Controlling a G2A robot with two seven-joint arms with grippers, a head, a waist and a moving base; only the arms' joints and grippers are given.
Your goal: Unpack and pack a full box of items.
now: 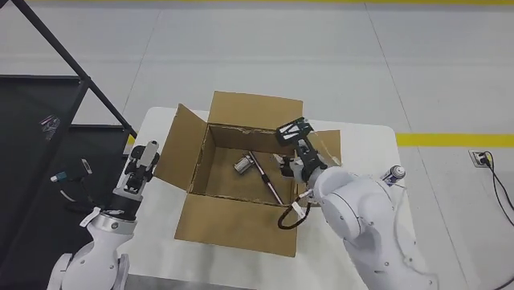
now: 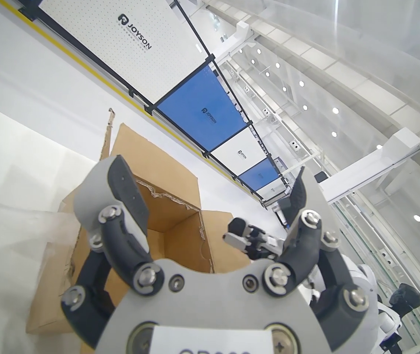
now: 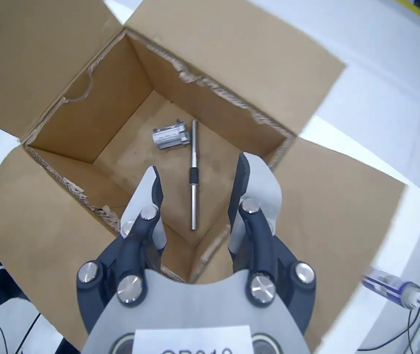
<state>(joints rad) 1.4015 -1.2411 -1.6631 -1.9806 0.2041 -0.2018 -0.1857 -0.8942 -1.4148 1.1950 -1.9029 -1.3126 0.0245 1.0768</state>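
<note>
Cardboard box: flaps splayed wide for access. Steel rod and ribbed metal cylinder lie side by side on box floor. Right gripper above box opening, over rod, fingers half open, empty; likely next pick. Left gripper outside box's left flap, fingers wide apart, holding nothing, keeping clear.

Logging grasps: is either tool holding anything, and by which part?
Nothing is held: left tool and right tool are both open and empty.

Top camera looks steeply down on the open brown cardboard box. Right wrist camera peers in closely from three o'clock. Left wrist camera, at nine o'clock, tilts upward past its flaps.
</note>
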